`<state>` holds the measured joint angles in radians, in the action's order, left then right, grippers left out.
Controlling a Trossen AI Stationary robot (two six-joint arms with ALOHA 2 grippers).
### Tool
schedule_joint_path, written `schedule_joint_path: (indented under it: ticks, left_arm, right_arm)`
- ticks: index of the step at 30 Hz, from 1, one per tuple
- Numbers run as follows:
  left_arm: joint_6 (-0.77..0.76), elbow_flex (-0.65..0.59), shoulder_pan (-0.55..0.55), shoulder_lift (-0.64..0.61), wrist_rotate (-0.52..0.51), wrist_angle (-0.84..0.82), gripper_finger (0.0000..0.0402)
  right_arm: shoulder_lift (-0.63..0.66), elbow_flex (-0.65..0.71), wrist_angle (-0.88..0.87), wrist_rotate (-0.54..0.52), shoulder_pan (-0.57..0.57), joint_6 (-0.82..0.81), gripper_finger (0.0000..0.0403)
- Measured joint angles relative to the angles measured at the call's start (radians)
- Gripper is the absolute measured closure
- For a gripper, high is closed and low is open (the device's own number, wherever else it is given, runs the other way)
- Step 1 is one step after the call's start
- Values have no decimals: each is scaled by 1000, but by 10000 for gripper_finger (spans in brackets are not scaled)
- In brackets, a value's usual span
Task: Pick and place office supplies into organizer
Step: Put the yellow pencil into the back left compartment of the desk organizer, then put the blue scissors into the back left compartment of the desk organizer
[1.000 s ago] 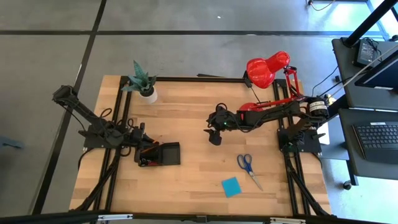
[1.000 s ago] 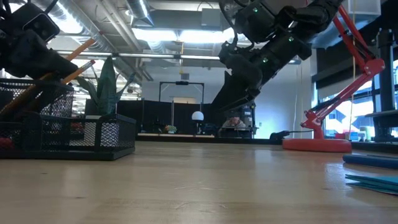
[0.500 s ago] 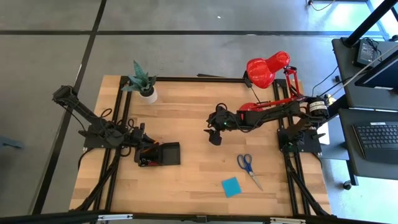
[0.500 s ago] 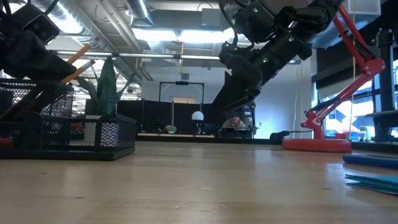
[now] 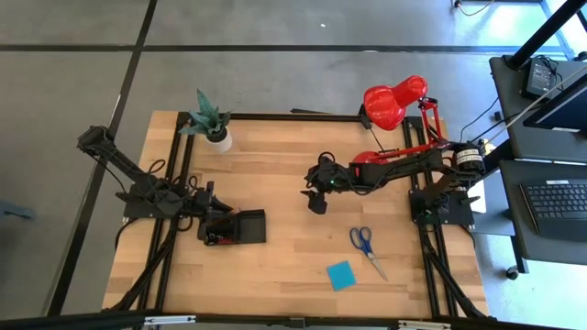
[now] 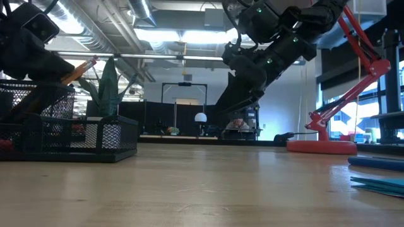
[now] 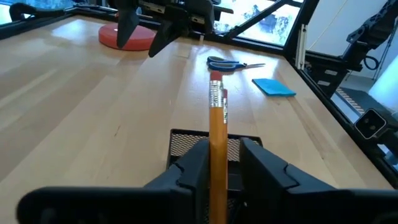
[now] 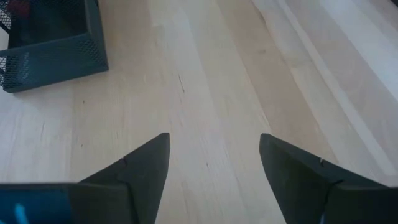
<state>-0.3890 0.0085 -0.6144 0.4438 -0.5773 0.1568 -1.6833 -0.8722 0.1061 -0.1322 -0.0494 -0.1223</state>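
Annotator: Pencil check first. Your left gripper [image 7: 222,149] sits over the organizer [image 5: 260,226], left of centre in the high view. An orange pencil [image 7: 216,112] stands between its fingers.

Checker: Clamped on it?

Annotator: No. In the left wrist view your jaws are partly apart. The pencil lies against one finger, with a clear gap to the other. In the low view, at upper left, it leans out of the mesh organizer, eraser end up.

Checker: And your right gripper [image 5: 317,203]?

Annotator: It hangs above the table [image 5: 275,174] at mid frame in the high view, jaws partly open, nothing between them. Only bare wood shows under it in the right wrist view, with the organizer at upper left.

Checker: Other supplies?

Annotator: The blue-handled scissors [image 5: 365,243] and blue sticky-note pad [image 5: 341,274] lie flat on the table at lower right in the high view, well apart from the organizer. You have a red lamp [image 5: 394,101] at upper right and a plant [image 5: 209,119] at upper left.
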Motion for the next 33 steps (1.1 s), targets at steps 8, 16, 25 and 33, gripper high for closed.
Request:
schedule_joint_path:
  ticks: [8,16,25,33]
  left_arm:
    - [99,64,0,0,-2,3,281]
    - [263,140,2,-1,-151,5,268]
    - [272,180,2,-1,-393,6,269]
    - [281,180,3,-1,-400,11,279]
  right_arm:
    - [0,0,0,0,0,3,152]
    - [0,0,-18,1,12,18,152]
    - [52,2,-259,4,80,-230,152]
    - [207,0,-514,2,184,-522,152]
